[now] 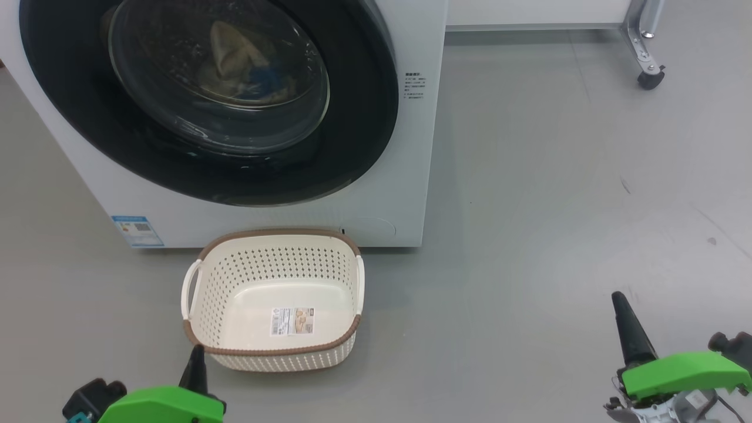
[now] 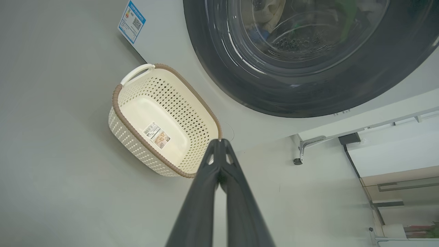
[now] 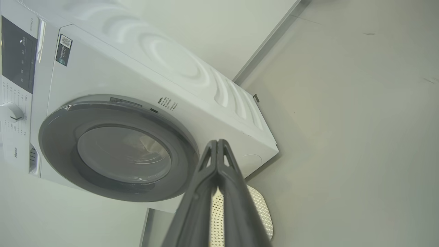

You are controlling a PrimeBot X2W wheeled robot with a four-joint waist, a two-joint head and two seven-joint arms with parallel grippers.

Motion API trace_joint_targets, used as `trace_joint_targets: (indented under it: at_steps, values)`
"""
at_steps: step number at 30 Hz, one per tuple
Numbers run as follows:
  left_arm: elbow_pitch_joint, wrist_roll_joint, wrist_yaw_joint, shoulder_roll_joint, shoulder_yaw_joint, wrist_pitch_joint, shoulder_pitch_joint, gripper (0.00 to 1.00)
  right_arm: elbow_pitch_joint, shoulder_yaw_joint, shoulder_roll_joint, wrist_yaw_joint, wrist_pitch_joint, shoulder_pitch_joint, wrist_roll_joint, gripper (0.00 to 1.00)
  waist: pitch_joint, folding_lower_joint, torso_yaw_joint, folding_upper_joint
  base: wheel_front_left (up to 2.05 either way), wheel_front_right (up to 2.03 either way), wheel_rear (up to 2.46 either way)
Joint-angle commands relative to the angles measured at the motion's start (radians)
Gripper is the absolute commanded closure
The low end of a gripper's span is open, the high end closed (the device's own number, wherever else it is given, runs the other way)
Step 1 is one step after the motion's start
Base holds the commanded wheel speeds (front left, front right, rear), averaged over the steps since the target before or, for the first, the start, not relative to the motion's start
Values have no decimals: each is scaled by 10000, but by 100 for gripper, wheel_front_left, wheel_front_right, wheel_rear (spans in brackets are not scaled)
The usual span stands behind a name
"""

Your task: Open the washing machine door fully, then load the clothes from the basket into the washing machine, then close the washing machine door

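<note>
The washing machine [image 1: 411, 147] stands ahead with its round black-rimmed door [image 1: 364, 129] shut flat against its front. Through the glass bowl I see the clothes [image 1: 235, 64], cream-yellow with a bit of blue, lying inside the drum. The basket [image 1: 273, 352] sits on the floor in front of the machine, with just a label sticker on its bottom. My left gripper [image 1: 197, 351] is shut, held well above the floor short of the basket, holding nothing. My right gripper [image 1: 618, 296] is shut far to the right over bare floor. The door [image 3: 61, 137] and basket [image 3: 260, 209] also appear in the right wrist view.
Grey floor stretches to the right of the machine. A white frame on a castor wheel [image 1: 650, 76] stands at the back right. A blue label sticker [image 1: 137, 230] marks the machine's lower left front. A control knob [image 3: 11, 112] sits beside the door.
</note>
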Motion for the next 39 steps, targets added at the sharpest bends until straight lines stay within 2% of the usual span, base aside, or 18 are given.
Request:
trace_joint_targets:
  at_steps: [1, 39]
  values:
    - [-358, -240, -126, 33, 353, 81, -497, 100, -261, -4, -239, 9, 58, -567, 272, 100, 1, 0, 7, 0, 0, 0, 0]
    - [-426, -4169, -747, -36, 1682, 1152, -645, 100, 442, -450, -271, 12, 945, -1364, 4377, 100, 23, 0, 232, 0, 0, 0, 0]
